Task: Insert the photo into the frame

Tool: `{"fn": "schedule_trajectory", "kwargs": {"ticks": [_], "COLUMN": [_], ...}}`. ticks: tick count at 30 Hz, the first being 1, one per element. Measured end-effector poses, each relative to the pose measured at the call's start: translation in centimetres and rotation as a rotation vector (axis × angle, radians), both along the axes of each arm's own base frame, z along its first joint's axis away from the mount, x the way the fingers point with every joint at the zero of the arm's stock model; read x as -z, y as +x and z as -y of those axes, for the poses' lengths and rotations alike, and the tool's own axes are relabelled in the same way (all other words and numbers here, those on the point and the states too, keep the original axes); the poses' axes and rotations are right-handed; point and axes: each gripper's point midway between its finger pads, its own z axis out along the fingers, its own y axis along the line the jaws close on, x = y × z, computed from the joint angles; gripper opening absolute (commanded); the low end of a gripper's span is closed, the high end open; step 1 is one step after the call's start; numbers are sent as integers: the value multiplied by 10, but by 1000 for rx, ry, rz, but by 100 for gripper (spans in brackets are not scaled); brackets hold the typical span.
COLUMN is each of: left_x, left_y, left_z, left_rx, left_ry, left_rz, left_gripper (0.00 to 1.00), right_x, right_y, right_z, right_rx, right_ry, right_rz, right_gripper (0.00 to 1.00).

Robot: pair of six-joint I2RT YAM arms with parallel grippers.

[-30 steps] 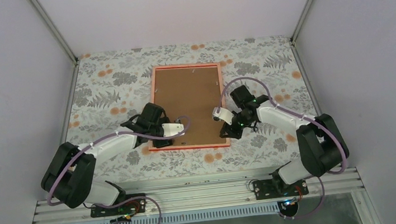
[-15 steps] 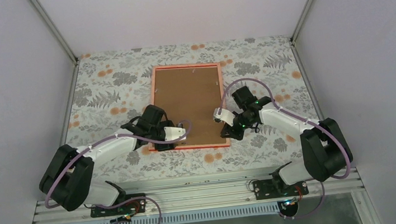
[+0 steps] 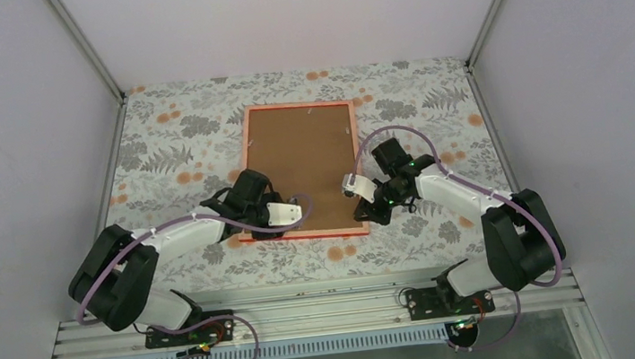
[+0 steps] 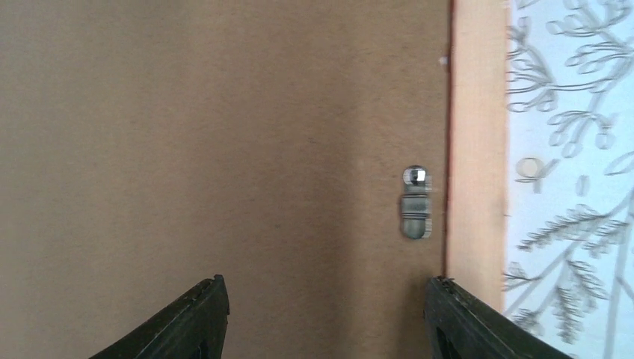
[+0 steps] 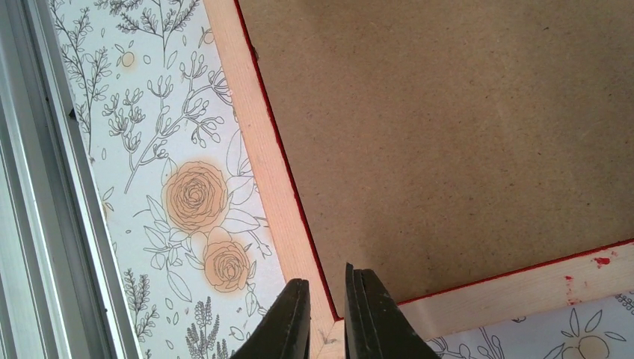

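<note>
Backing board [image 3: 302, 159] of brown hardboard fills the frame [image 3: 296, 105], which lies face down and flat on the floral tablecloth [image 3: 166, 151], its pale orange-pink back upward and a thin red line showing along the inner edge. The left gripper [image 4: 325, 299] hangs open over the near left part of the board, jaws spread wide with nothing between them; a small metal clip [image 4: 416, 213] sits just beyond its right finger, beside the frame's rail. The right gripper [image 5: 327, 284] is at the frame's near right corner, fingers drawn almost together with only a slit between them. Whether they touch the wood I cannot tell.
</note>
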Motion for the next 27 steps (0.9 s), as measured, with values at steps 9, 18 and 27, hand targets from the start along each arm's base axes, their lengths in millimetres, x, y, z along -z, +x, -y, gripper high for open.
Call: {"fn": "schedule_trajectory", "kwargs": {"ticks": [9,18,27], "left_x": [0,-11,-167], "left_y": [23,31,92], "left_z": [-2,-10,-33], "left_rx": [-51,-127,-403], "left_ry": [28,-23,-363], "left_rz": [87,29,226], "left_gripper": [65,79,100], "right_x": [1,-2,-81], "right_y": [-3,-1,77], "right_z": [1,0,-13], "right_rx": [-11,6,143], "right_ry": [-6,4,142], "right_rz": [-6,-22,136], "right_gripper": [12,14,76]}}
